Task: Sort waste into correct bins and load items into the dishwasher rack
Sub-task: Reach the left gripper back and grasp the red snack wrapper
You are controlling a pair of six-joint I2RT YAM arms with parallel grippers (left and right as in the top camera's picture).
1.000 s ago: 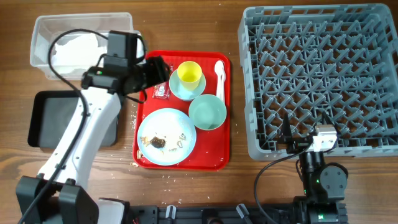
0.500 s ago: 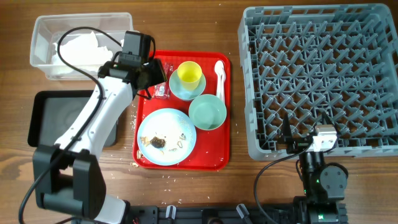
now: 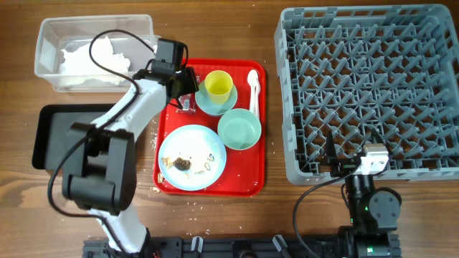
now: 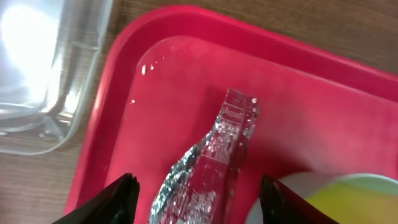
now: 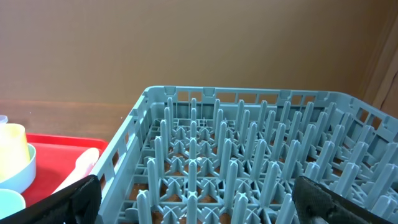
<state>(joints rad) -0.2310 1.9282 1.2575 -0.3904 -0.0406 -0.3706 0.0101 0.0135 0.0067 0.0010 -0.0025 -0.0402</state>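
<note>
The left gripper [image 4: 194,199] hangs with jaws apart, straddling the crinkled clear foil wrapper [image 4: 208,155]; closing too high could skid it across the flat red plastic tray [image 4: 323,99].

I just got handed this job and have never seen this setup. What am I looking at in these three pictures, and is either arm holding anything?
Two robot arms work at a wooden table. The top picture looks straight down; the other two come from cameras on each wrist.

On the red tray sit a yellow cup in a light blue bowl, a green bowl, a plate with food scraps and a white spoon. The grey dish rack is on the right. The clear tub with a crumpled napkin and the black tray are on the left.

The left gripper hangs open, empty, over a clear crinkled wrapper on the red tray. The right gripper rests open, empty, over the rack's front edge.
</note>
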